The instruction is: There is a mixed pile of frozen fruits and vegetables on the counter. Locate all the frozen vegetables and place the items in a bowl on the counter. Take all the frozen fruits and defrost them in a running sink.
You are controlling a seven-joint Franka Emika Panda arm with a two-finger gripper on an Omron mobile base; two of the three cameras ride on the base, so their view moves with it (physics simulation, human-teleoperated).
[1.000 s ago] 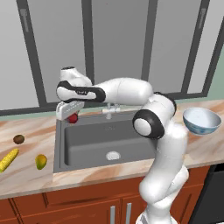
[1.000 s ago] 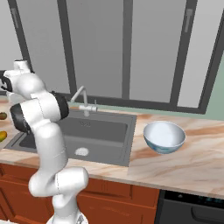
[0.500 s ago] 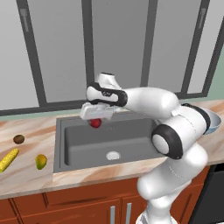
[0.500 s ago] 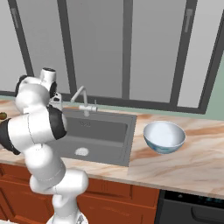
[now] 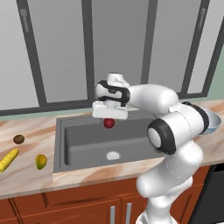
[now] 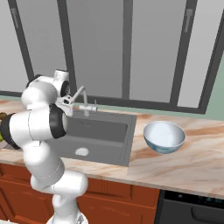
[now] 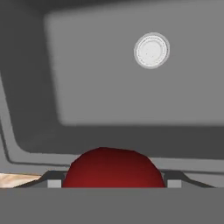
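My gripper (image 5: 109,117) hangs over the back of the dark grey sink (image 5: 83,142), shut on the red ball (image 5: 109,123), one of the frozen vegetables. In the hand view the red ball (image 7: 113,168) sits between my fingertips (image 7: 52,180), above the basin and its round drain (image 7: 151,50). On the counter (image 5: 30,179) at the left lie the yellow corn cob (image 5: 8,159), the brown ball (image 5: 18,139) and the yellow-green oval (image 5: 40,161). The pale blue-white bowl (image 6: 164,136) stands right of the sink (image 6: 100,131); in the left base view my arm half hides the bowl (image 5: 213,123).
A slim curved silver tap (image 6: 81,94) rises behind the sink, close to my hand. Grey window panels line the wall behind the counter. Reddish-brown cabinets run below, and a dark appliance (image 6: 192,210) sits at the lower right.
The arm has swung to the right from the sink's left end to over its middle, carrying the red ball. The food on the left counter and the bowl have stayed put.
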